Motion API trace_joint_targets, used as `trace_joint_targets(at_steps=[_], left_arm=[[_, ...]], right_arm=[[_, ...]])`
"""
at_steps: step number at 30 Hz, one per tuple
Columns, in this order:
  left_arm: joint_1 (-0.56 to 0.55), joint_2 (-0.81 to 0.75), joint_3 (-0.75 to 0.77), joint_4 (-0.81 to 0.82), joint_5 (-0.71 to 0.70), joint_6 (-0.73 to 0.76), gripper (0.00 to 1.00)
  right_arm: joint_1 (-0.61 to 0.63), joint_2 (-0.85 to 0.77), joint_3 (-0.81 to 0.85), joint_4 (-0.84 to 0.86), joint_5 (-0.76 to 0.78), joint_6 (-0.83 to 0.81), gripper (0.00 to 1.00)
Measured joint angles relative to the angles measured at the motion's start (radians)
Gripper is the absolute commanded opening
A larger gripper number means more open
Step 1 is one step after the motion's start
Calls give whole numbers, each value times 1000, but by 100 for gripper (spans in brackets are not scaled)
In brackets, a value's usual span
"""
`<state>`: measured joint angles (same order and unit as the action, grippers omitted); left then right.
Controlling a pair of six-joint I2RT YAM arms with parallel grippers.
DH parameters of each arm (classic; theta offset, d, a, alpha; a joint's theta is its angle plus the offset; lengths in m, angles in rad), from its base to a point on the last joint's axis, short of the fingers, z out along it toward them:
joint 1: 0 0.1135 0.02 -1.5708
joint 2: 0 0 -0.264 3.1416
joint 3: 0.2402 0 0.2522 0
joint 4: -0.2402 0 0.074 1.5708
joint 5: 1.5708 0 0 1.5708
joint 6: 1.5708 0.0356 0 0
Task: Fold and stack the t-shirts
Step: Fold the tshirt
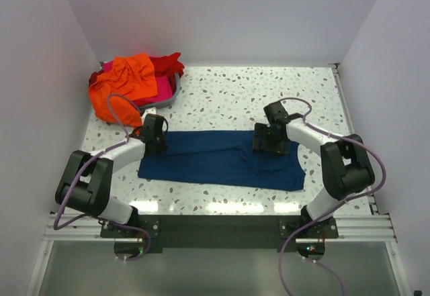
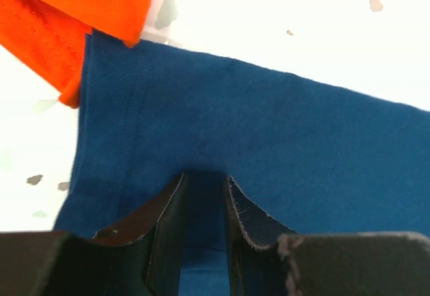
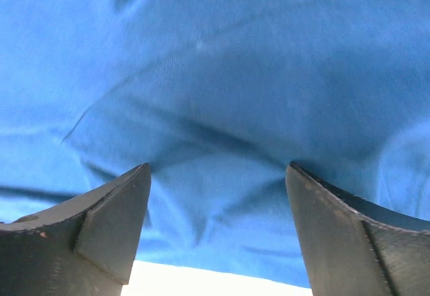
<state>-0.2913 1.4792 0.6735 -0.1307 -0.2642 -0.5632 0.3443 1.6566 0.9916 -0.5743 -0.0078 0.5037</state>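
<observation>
Left gripper (image 2: 205, 178) is part open over the left part of the navy t-shirt (image 1: 215, 158), which lies spread mid-table (image 1: 235, 94). Right gripper (image 3: 218, 168) stands wide open over the shirt's right part. The orange t-shirt (image 1: 127, 81) spills from the rear-left basket (image 1: 176, 89) and overlaps the navy corner. The red t-shirt (image 1: 168, 64) and magenta t-shirt (image 1: 160, 91) lie inside the basket.

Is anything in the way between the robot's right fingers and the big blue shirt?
No, nothing visible is in the way. The right fingers stand wide open right at the blue shirt, and the right wrist view shows only its wrinkled cloth between and beyond them.
</observation>
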Motion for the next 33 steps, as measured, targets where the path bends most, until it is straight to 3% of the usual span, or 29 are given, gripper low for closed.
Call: trace_joint_targets(at_steps=[8,13,22,33], left_arm=[[-11,-23,108,-119,-3,34,33],[-114,-43,194,-146,-35,32,33],[-336,22,267,-153,-46,-14,33],[-366,60,264,-170,-57,-47,33]], right_arm=[[-29,-310,-16,-112,39,11,90],[-126,-455,-122,-128,41,11,88],[-188,-393,-220,-116,-2,10,73],[-188,-290,-266,-10,-49,12,56]])
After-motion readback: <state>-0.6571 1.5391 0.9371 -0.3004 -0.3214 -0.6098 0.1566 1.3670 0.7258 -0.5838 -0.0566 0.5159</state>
